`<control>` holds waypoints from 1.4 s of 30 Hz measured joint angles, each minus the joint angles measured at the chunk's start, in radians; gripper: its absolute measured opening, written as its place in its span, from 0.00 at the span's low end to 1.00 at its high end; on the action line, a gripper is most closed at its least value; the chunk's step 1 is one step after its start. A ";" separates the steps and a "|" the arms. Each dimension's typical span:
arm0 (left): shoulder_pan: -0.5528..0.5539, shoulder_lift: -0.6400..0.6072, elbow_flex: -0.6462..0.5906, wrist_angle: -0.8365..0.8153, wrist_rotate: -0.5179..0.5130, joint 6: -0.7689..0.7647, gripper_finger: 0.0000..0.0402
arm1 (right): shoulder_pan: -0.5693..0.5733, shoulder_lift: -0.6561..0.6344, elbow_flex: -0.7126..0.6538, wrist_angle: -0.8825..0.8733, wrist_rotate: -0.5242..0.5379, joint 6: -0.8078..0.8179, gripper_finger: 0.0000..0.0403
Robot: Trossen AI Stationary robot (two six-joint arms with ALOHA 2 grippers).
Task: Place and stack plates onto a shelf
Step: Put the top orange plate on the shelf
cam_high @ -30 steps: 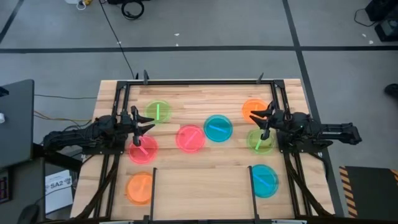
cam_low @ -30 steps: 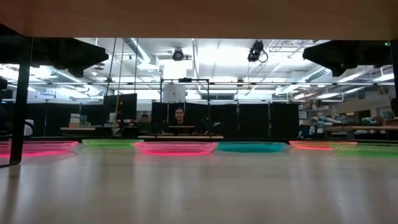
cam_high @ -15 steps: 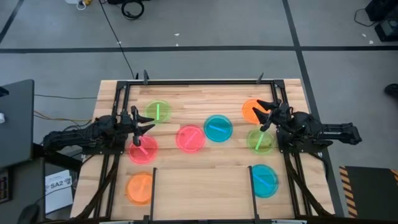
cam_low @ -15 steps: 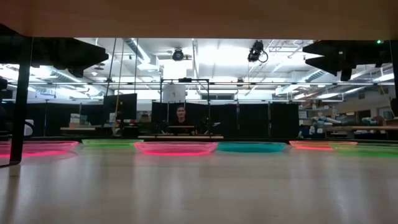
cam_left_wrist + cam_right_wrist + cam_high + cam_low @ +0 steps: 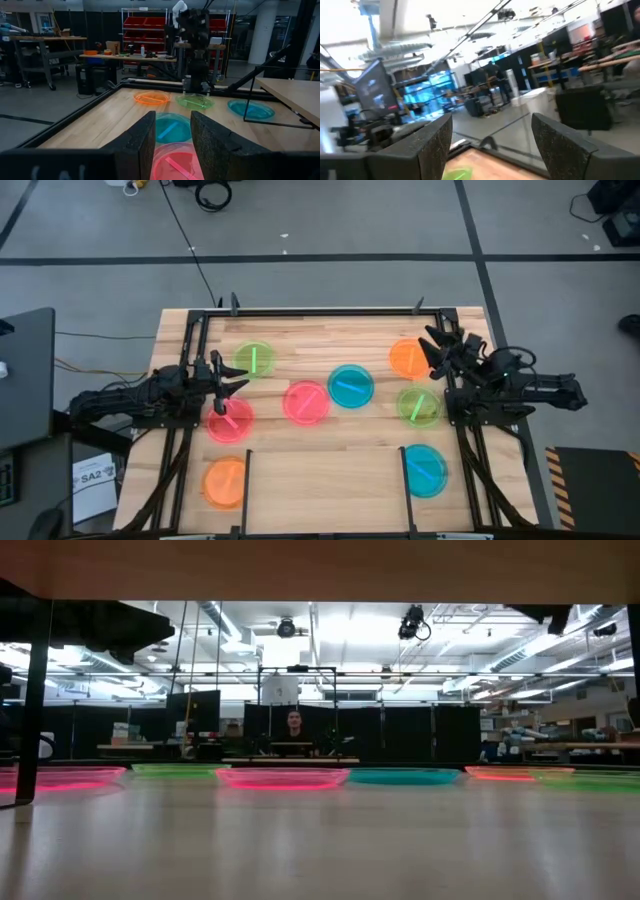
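**Eight plates loose on the tabletop, none yet grasped**

From above, eight plates are counted on the tabletop (image 5: pixel 320 460): two pink, at centre (image 5: pixel 306 402) and at 9 o'clock (image 5: pixel 230 421); two orange, at 2 o'clock (image 5: pixel 408 358) and at 7 o'clock (image 5: pixel 225 482); two green, at 10 o'clock (image 5: pixel 254 360) and at 3 o'clock (image 5: pixel 418 405); and two cyan, just right of centre (image 5: pixel 351 385) and at 5 o'clock (image 5: pixel 425 470). That makes eight by colour pairs, all lying flat and apart from one another. The shelf is judged to be the raised wooden board on the thin black wire frame (image 5: pixel 325 480) along the 6 o'clock edge; nothing rests on it.

The left end effector (image 5: pixel 222 383) is held between the 10 o'clock green plate and the 9 o'clock pink plate, its fingers (image 5: pixel 145 145) parted and empty. The right end effector (image 5: pixel 440 352) is raised beside the 2 o'clock orange plate, released, its fingers (image 5: pixel 435 142) spread wide with nothing between them.

The thin, flat discs are judged hard to pinch: a rim could slip from the pads, or a plate could be pushed across the wood into its neighbour. A plate carried to the shelf could also catch on an upright rod.
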 joint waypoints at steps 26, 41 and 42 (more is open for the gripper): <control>0.000 0.000 0.000 0.000 0.000 0.000 0.32 | -0.711 0.748 0.673 -0.820 -0.466 0.070 0.69; 0.000 0.000 0.000 0.000 0.000 0.000 0.32 | -0.937 1.134 0.692 -0.838 -0.804 -0.230 0.69; 0.000 0.000 0.000 0.000 0.000 0.000 0.32 | -0.940 1.150 0.692 -0.838 -0.804 -0.247 0.69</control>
